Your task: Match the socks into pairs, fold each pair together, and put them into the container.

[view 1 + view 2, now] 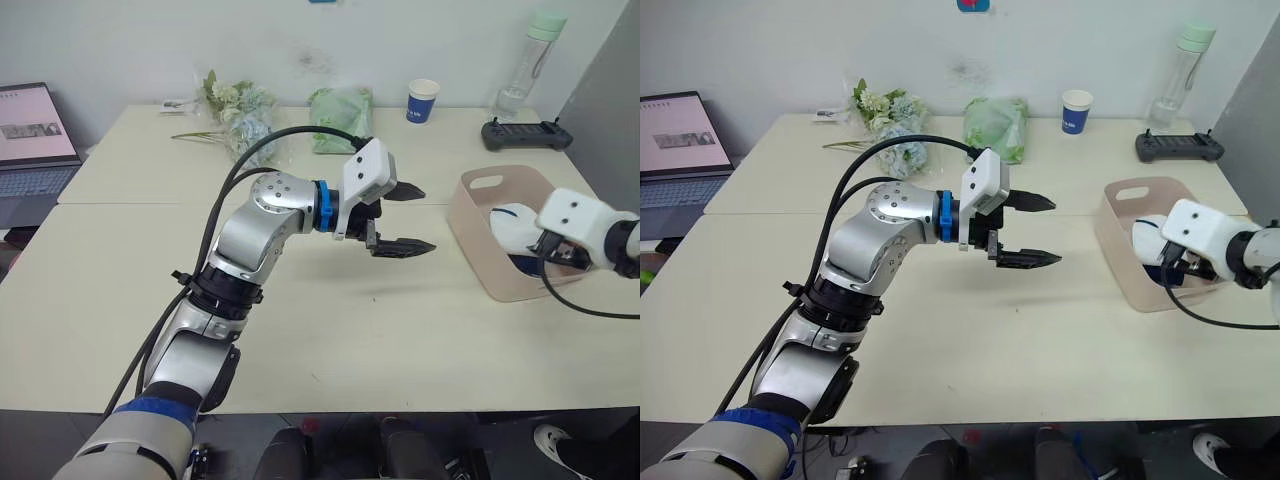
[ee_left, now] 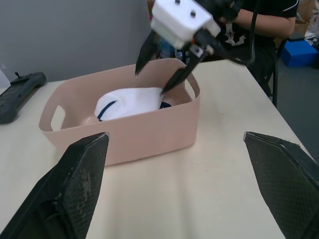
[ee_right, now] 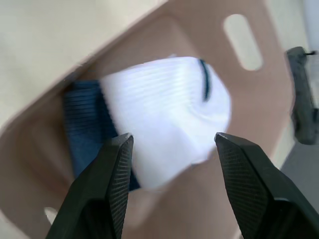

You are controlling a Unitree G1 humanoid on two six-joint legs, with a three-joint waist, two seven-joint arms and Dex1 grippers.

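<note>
Laptop [image 1: 35, 140] sits open at the far left, on a lower surface beside the cream table [image 1: 330, 330]. Along the table's back edge, going right, lie a bunch of pale flowers [image 1: 238, 112], a green plastic bag [image 1: 340, 118], a blue-and-white paper cup [image 1: 423, 100], a clear bottle with a green cap [image 1: 527, 62] and a black handheld controller [image 1: 527, 134].

The left gripper [image 1: 405, 218] hangs above the middle of the table, its two black fingers spread wide and holding nothing; it points toward the container [image 1: 478, 232], which stands well apart to its right. The left wrist view looks between those fingers at the basin's long side.

The container is a pale pink plastic basin with handle slots in its end walls. Inside it lies a folded white pair [image 3: 167, 117] with a dark cuff mark, resting partly over a navy pair [image 3: 84, 124] that shows beside and under it.

The right gripper [image 2: 154, 67] reaches down into the basin from above its right rim. Its fingers are parted, with the white pair directly below and between them, and they grip nothing. A person in dark clothing [image 2: 269, 30] sits on the near side of the table's right end.
</note>
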